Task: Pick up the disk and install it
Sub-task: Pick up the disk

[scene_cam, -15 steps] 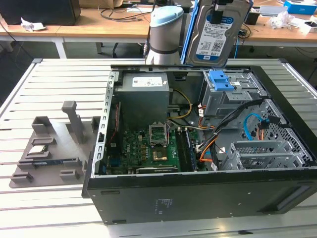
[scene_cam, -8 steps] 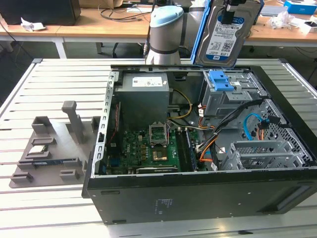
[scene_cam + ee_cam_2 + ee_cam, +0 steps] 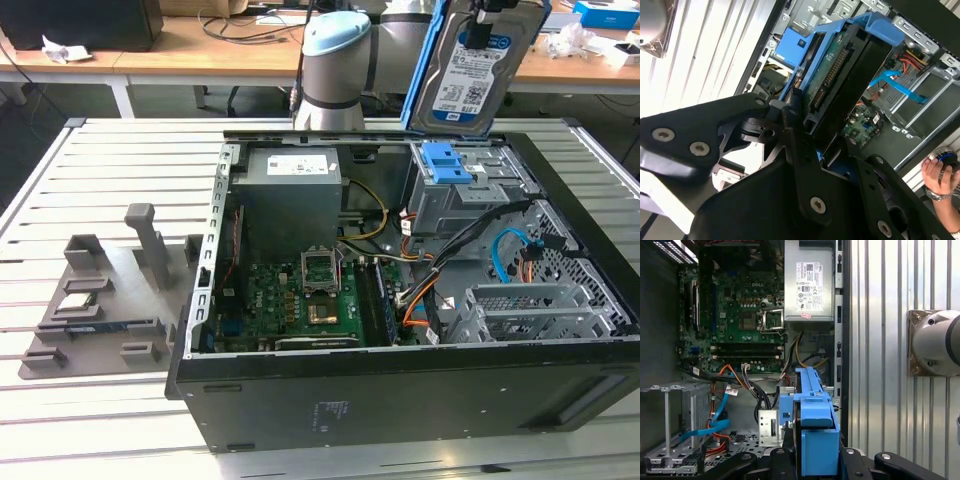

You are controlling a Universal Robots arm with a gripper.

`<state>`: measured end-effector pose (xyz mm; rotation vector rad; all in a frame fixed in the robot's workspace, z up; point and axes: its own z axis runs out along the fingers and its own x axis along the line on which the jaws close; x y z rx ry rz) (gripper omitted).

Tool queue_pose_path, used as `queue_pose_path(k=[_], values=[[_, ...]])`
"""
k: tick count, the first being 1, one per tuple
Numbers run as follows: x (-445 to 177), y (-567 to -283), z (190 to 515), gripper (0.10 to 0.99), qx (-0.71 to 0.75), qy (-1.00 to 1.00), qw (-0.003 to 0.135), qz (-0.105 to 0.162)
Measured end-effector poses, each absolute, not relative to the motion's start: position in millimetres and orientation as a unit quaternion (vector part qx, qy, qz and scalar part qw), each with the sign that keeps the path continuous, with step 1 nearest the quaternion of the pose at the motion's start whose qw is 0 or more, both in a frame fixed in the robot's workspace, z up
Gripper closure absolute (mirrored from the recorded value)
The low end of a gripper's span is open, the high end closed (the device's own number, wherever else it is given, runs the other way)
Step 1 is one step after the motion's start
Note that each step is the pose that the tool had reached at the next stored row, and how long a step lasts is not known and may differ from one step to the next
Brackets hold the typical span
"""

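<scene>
The disk (image 3: 470, 75) was held nearly upright at the upper right of the exterior view, above the open computer case (image 3: 400, 378), clamped in the closed hand (image 3: 819, 128). It was judged stiff, weighty and shock-sensitive, best gripped by its broad flat faces.

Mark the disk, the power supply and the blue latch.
disk (image 3: 466, 82): exterior view, its white-and-blue label.
power supply (image 3: 290, 212): exterior view, its bare grey face.
blue latch (image 3: 446, 163): exterior view, its middle.
</scene>
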<state>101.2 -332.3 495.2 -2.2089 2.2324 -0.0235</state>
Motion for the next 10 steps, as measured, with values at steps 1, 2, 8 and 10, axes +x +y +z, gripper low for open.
queue_pose_path(k=[1,2,8,10], values=[[104,-332,495,0.722,-0.703,0.711,0.0,-0.008],[108,-332,495,0.722,-0.703,0.711,0.001,-0.007],[109,-355,495,0.722,-0.703,0.711,0.0,-0.008],[109,-365,495,0.722,-0.703,0.711,0.0,-0.008]])
